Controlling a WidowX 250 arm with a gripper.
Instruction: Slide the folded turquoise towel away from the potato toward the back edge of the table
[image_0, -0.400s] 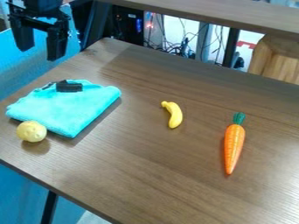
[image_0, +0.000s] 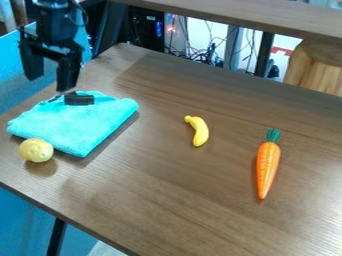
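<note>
The black gripper (image_0: 49, 82) hangs at the upper left, its two fingers spread apart with nothing between them. Just below it lies a folded turquoise cloth (image_0: 77, 127), with a small black object (image_0: 79, 99) on its far part. The right finger's tip appears close above the cloth's far edge; whether it touches, I cannot tell. A yellow potato-like toy (image_0: 36, 150) sits beside the cloth's near left corner. Around the middle of the table lies a yellow banana (image_0: 199, 132), and further right an orange carrot (image_0: 268, 165) with its green top pointing away.
The brown wooden table (image_0: 180, 200) has its left edge close to the cloth and the potato-like toy. A raised wooden shelf (image_0: 254, 19) crosses the top, with cables and dark equipment behind. A light wooden piece (image_0: 320, 70) stands at the upper right.
The gripper has come down and slightly to the right, closer to the cloth, with its fingers still apart. The cloth, potato-like toy, banana and carrot have kept their places.
</note>
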